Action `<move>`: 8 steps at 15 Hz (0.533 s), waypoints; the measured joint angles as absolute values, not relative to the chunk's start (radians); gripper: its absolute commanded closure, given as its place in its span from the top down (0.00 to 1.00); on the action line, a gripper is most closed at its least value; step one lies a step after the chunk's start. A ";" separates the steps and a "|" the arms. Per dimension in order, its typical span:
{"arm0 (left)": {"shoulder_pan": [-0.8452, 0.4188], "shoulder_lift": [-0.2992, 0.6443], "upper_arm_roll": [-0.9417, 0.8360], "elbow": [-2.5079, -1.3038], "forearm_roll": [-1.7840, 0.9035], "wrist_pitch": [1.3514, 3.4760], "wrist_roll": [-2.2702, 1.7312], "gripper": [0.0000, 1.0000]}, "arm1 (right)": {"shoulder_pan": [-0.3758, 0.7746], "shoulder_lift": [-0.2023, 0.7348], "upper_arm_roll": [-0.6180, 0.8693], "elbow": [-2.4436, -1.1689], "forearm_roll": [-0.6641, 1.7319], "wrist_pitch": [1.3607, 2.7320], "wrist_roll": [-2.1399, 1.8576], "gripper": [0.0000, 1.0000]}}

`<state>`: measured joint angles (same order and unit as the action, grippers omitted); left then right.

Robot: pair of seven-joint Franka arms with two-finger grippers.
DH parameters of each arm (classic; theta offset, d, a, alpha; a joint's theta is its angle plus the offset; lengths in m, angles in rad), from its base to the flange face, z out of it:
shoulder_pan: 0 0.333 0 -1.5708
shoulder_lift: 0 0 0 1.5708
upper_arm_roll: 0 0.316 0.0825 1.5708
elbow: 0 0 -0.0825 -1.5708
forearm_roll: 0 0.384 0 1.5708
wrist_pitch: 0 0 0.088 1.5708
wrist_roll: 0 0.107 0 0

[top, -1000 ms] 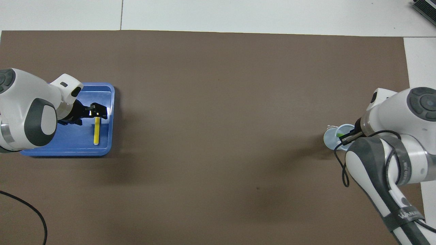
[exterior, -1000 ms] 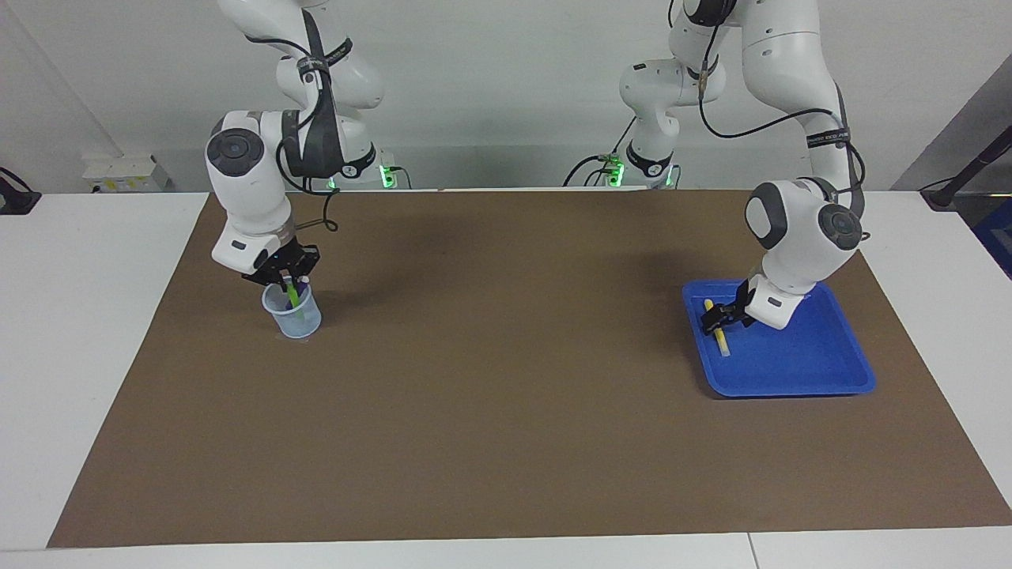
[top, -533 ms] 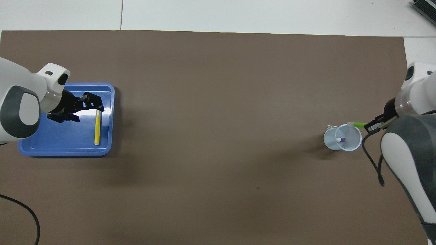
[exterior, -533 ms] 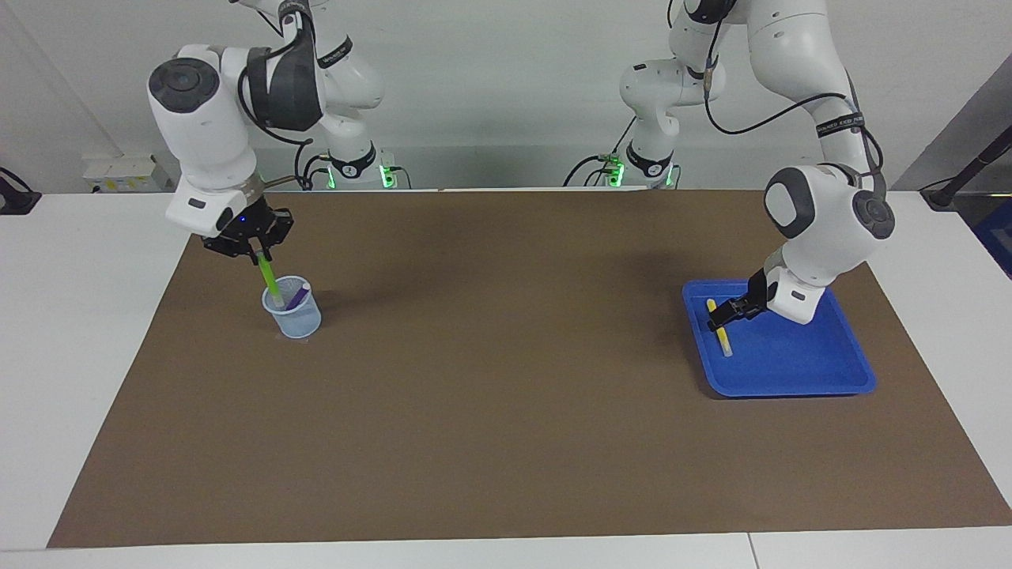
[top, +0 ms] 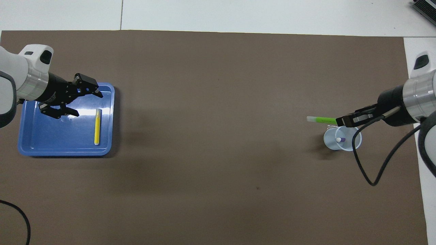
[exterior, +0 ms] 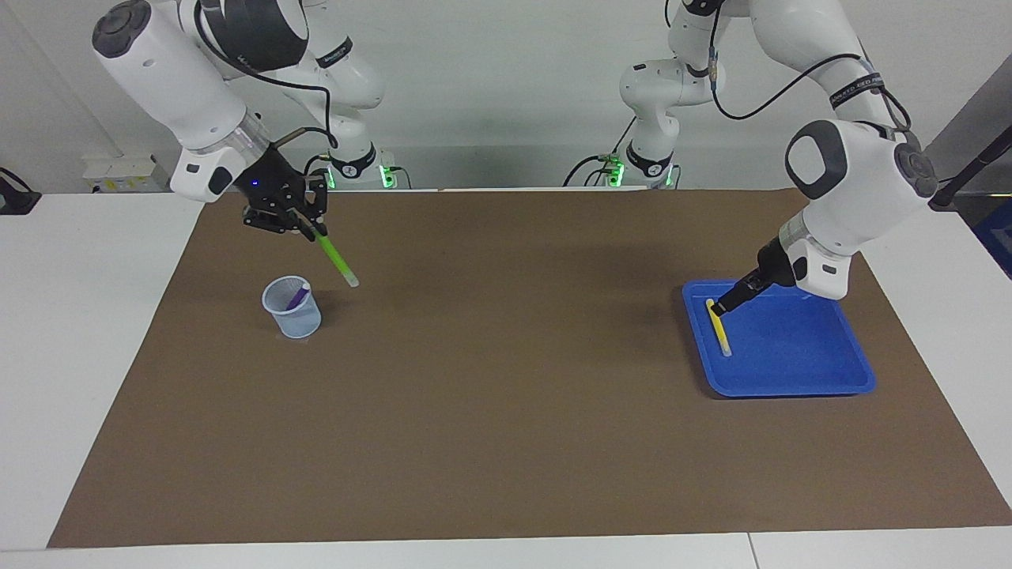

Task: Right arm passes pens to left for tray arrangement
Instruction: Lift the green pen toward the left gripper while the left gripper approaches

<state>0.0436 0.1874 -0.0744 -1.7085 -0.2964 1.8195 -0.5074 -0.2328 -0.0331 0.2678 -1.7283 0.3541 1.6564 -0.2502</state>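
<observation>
My right gripper (exterior: 304, 225) is shut on the green pen (exterior: 335, 258) and holds it slanted in the air, just clear of the cup (exterior: 294, 320). In the overhead view the right gripper (top: 342, 120) and the green pen (top: 322, 119) are over the cup's (top: 328, 139) rim. The purple pen (exterior: 297, 298) stands in the cup and also shows from overhead (top: 340, 139). The yellow pen (exterior: 719, 325) lies in the blue tray (exterior: 798, 356). My left gripper (exterior: 723, 304) is open and empty over the tray. From overhead, the left gripper (top: 87, 103) hovers beside the yellow pen (top: 97, 126) in the tray (top: 51, 139).
A brown mat (exterior: 506, 379) covers most of the white table. The cup stands toward the right arm's end, the tray toward the left arm's end. A black cable (top: 20, 214) hangs in the air from the left arm.
My right gripper has lifted the green pen out of the cup and swung it toward the table's middle. My left gripper has risen off the yellow pen, which stays in the tray.
</observation>
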 measured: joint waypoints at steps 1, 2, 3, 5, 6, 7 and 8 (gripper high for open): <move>0.044 0.175 -0.075 -1.706 -0.325 1.811 -0.552 0.95 | -0.219 -0.033 0.272 -1.728 0.395 1.660 -0.194 0.00; 0.044 0.164 -0.076 -1.706 -0.360 1.808 -0.610 0.95 | -0.194 -0.033 0.276 -1.729 0.428 1.672 -0.131 0.00; 0.044 0.156 -0.076 -1.706 -0.405 1.808 -0.677 0.99 | -0.161 -0.033 0.280 -1.732 0.465 1.704 -0.059 0.00; 0.043 0.142 -0.081 -1.706 -0.484 1.805 -0.794 1.00 | -0.083 -0.034 0.285 -1.752 0.543 1.816 0.073 0.00; 0.040 0.135 -0.088 -1.706 -0.503 1.802 -0.844 1.00 | -0.044 -0.034 0.287 -1.770 0.574 1.877 0.128 0.00; 0.031 0.125 -0.095 -1.706 -0.510 1.800 -0.894 1.00 | -0.003 -0.036 0.289 -1.790 0.606 1.932 0.178 0.00; 0.020 0.114 -0.101 -1.706 -0.514 1.800 -0.937 1.00 | 0.032 -0.038 0.290 -1.809 0.638 1.976 0.223 0.00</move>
<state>0.0199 0.1141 -0.1012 -1.7064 -0.5144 1.8000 -0.9373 0.0322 -0.0384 0.2901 -1.8094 0.6383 1.9756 0.2227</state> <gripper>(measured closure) 0.000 0.824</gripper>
